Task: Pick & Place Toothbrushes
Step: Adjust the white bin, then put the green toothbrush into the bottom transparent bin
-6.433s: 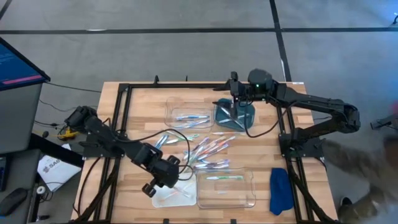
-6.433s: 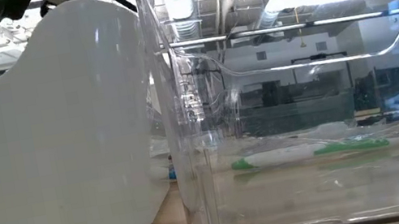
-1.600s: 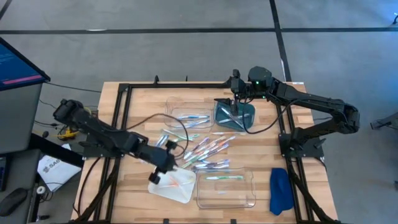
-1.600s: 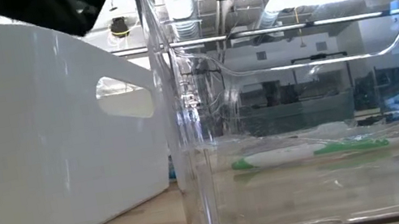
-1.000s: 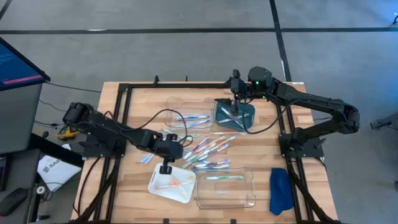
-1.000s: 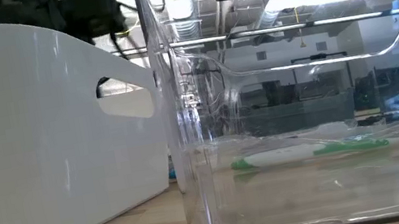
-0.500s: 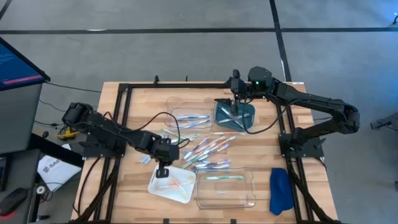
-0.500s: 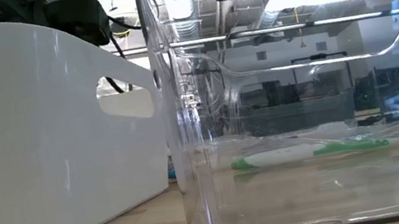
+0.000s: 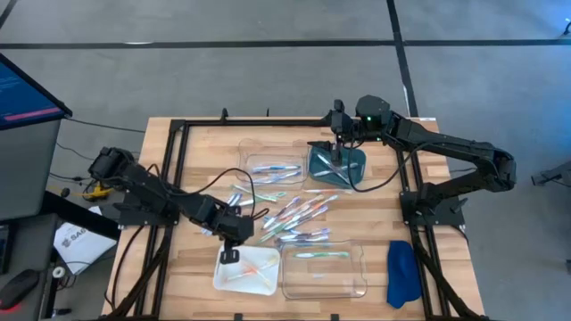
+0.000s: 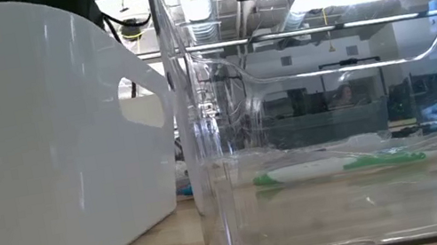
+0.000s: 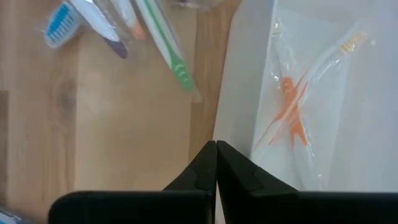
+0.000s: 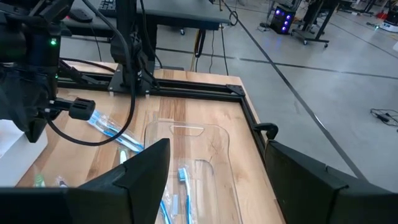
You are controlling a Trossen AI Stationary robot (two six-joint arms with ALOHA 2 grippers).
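Observation:
Loose toothbrushes (image 9: 294, 218) lie in a pile on the table's middle. A white tray (image 9: 254, 270) at the near left holds orange toothbrushes (image 11: 291, 112) in clear wrap. My left gripper (image 9: 229, 256) is shut, its tips (image 11: 216, 148) at this tray's left rim. A green toothbrush (image 11: 168, 53) lies on the wood beside them. My right gripper (image 12: 217, 186) stands open high over the teal tray (image 9: 337, 165) at the far side, with nothing between its fingers. My left gripper sets its shut fingertips against the white tray's left rim (image 11: 231, 106), coming steeply from above. Nothing is between the fingers. The tray rests flat on the table.
A clear tray (image 9: 272, 165) with blue toothbrushes stands at the far middle. Another clear tray (image 9: 323, 267) with a green toothbrush (image 10: 343, 165) stands near, right of the white tray (image 10: 44, 153). A blue cloth (image 9: 401, 272) lies at the near right. Black frame rails border the table.
My left gripper, still shut, has gone away from the table's near edge, from over the white tray's near left corner down to its left rim, rolling its wrist. In the low view the white tray has shifted and turned a little. My right arm has kept still.

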